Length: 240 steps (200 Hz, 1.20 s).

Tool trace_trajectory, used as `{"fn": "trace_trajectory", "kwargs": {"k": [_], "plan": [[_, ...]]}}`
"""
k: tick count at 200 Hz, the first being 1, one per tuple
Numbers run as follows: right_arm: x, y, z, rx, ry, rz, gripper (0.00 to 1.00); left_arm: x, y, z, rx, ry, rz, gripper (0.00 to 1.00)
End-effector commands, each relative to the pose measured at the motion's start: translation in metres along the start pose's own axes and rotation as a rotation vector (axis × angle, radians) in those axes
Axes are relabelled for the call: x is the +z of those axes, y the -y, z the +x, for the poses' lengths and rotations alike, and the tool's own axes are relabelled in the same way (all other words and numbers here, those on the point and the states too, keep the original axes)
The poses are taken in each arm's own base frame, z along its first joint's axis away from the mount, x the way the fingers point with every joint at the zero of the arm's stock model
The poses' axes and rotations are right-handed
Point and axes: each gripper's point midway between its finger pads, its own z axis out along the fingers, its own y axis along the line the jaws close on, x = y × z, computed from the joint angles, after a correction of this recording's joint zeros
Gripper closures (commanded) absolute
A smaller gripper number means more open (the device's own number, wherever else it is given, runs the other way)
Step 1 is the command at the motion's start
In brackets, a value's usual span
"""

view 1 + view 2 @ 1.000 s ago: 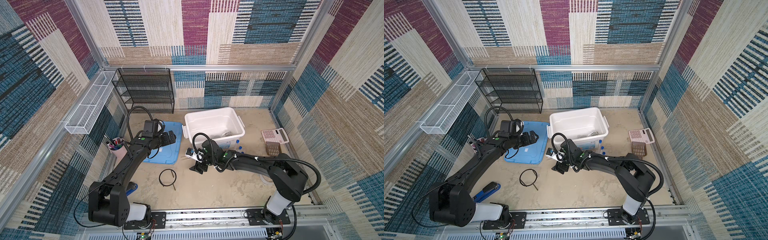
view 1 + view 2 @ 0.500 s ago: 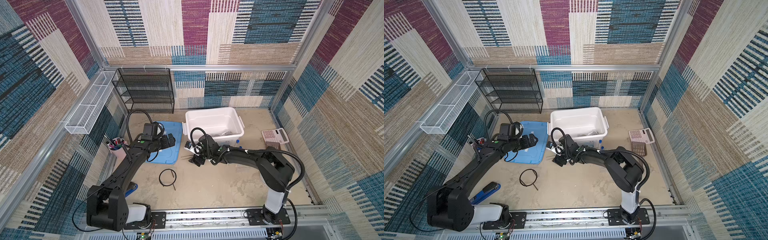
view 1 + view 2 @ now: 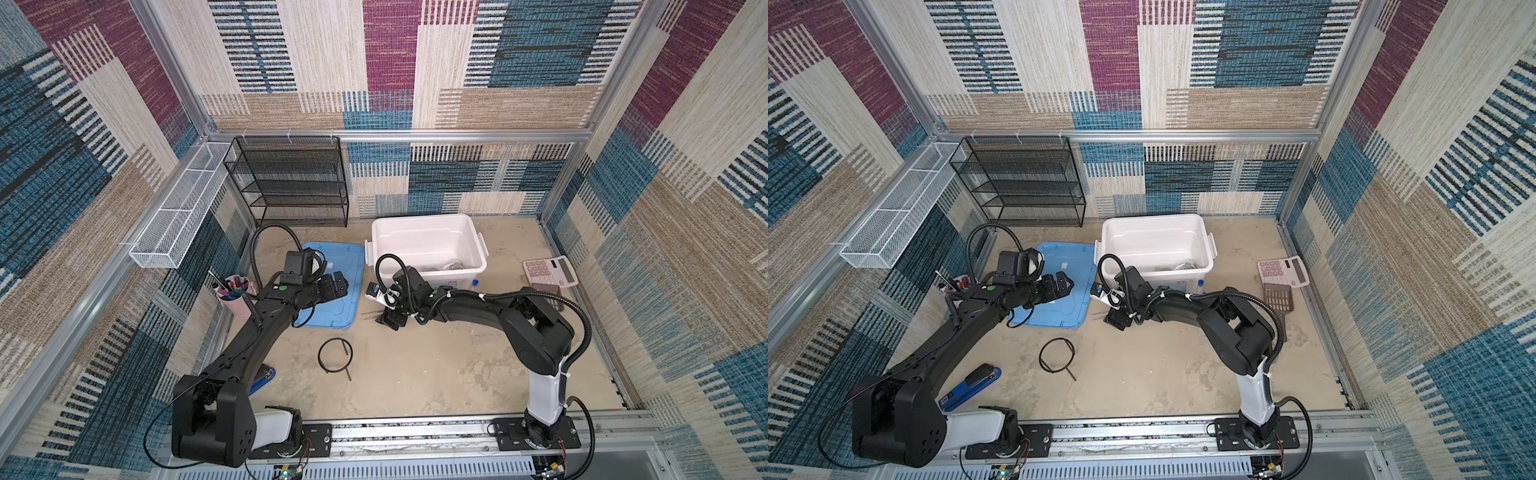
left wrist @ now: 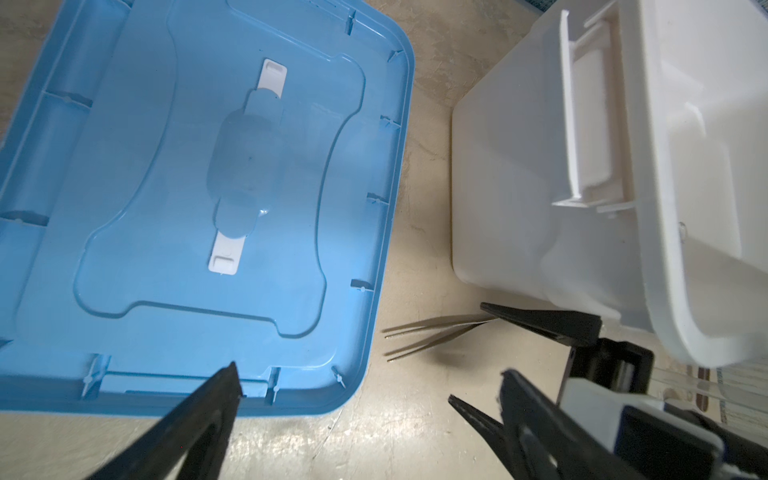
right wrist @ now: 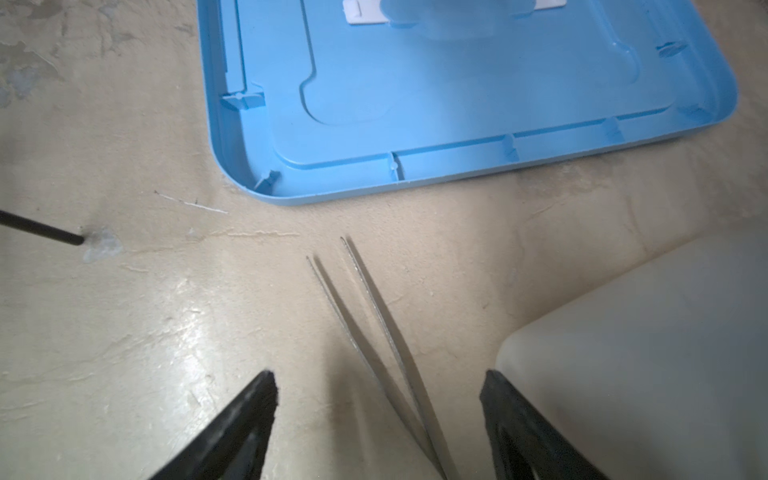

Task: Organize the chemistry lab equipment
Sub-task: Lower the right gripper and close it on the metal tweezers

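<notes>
Your right elbow (image 3: 540,336) has swung inward since a second ago. In both top views, your right pincer (image 3: 390,321) (image 3: 1117,321) sits low over the sandy bench (image 3: 415,382), between blue lid (image 3: 336,257) and white bin (image 3: 424,218); woven-patterned walls (image 3: 390,62) enclose the bench. Left wrist: left pincer (image 4: 341,380) wide apart, empty. Right wrist: parted jaws straddle tweezers (image 5: 388,332) lying on the bench.

The tweezers (image 4: 453,329) lie on a narrow strip of bare tabletop (image 3: 436,374) between the blue lid (image 5: 457,104) and the white bin (image 5: 644,353). The right gripper (image 5: 378,376) straddles them with its jaws apart, one finger just beside the bin wall. Nearer the arms' bases the tabletop is open, except for the ring stand (image 3: 335,354) and a blue stapler.
</notes>
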Motion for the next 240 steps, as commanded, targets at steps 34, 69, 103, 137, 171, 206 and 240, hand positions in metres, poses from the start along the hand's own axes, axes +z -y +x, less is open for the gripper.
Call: {"fn": "trace_trajectory", "kwargs": {"k": [34, 69, 103, 137, 171, 206, 240], "plan": [[0.012, 0.001, 0.002, -0.038, -0.027, -0.024, 0.23, 0.0, -0.004, 0.002, 0.01, 0.008, 0.005, 0.0], [0.02, -0.003, 0.012, -0.043, -0.067, -0.046, 0.3, 0.0, -0.006, 0.004, 0.002, 0.009, 0.006, 0.0], [0.022, -0.004, 0.018, -0.037, -0.078, -0.045, 0.36, 0.0, -0.008, 0.007, -0.005, 0.01, 0.009, 0.0], [0.025, -0.011, 0.023, -0.05, -0.099, -0.055, 0.45, 0.0, -0.009, 0.008, -0.007, 0.007, 0.01, 0.0], [0.029, -0.019, 0.034, -0.057, -0.135, -0.07, 0.6, -0.001, -0.011, 0.008, -0.01, 0.012, 0.01, 0.0], [0.023, -0.023, 0.04, -0.052, -0.145, -0.063, 0.68, -0.003, -0.012, 0.009, -0.014, 0.016, 0.009, 0.0], [0.02, -0.027, 0.04, -0.045, -0.141, -0.082, 0.79, -0.004, -0.012, 0.008, -0.016, 0.019, 0.011, 0.0]]}}
